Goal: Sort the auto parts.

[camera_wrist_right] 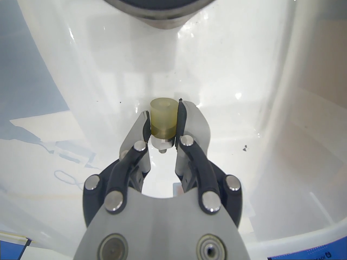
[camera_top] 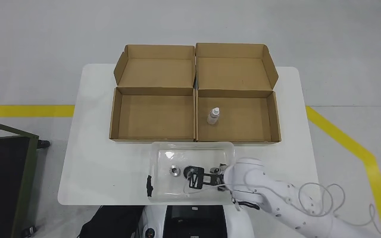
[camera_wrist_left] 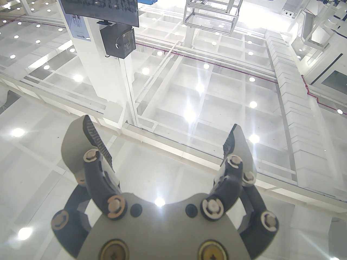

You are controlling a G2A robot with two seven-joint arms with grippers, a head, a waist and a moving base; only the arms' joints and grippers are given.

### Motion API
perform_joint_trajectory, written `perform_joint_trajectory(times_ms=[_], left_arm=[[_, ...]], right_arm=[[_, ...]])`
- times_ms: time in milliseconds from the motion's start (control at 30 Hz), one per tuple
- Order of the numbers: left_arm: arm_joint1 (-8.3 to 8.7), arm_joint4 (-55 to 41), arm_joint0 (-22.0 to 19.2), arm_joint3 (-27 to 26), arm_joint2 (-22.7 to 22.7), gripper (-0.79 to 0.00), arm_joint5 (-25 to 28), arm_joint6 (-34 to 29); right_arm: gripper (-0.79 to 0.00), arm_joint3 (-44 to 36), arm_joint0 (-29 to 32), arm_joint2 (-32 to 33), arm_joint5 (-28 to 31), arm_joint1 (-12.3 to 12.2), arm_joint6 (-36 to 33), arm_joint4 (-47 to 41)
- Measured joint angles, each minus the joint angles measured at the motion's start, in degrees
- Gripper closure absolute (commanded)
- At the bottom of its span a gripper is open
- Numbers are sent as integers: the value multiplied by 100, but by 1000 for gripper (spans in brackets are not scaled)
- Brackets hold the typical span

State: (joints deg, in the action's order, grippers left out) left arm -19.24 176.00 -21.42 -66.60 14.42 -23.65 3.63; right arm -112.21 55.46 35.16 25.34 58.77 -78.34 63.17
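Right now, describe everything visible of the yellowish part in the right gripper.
The yellowish part is a translucent, rubbery-looking cylinder with a dimple in its end face and a whitish stub at the other end. The right gripper clamps its sides inside the clear tray; whether it touches the floor is unclear.

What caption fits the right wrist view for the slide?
Right pincer shut on a yellowish cylindrical part inside the clear bin.
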Motion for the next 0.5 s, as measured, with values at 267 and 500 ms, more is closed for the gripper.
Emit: perform_joint_trajectory(times_ms=[267, 500], left_arm=[[0, 0, 0, 0, 0, -785, 0, 0], [0, 0, 0, 0, 0, -785, 0, 0]], right_arm=[[0, -388, 22, 201, 32, -27, 18, 4], [0, -680, 172, 691, 193, -114, 708, -241]])
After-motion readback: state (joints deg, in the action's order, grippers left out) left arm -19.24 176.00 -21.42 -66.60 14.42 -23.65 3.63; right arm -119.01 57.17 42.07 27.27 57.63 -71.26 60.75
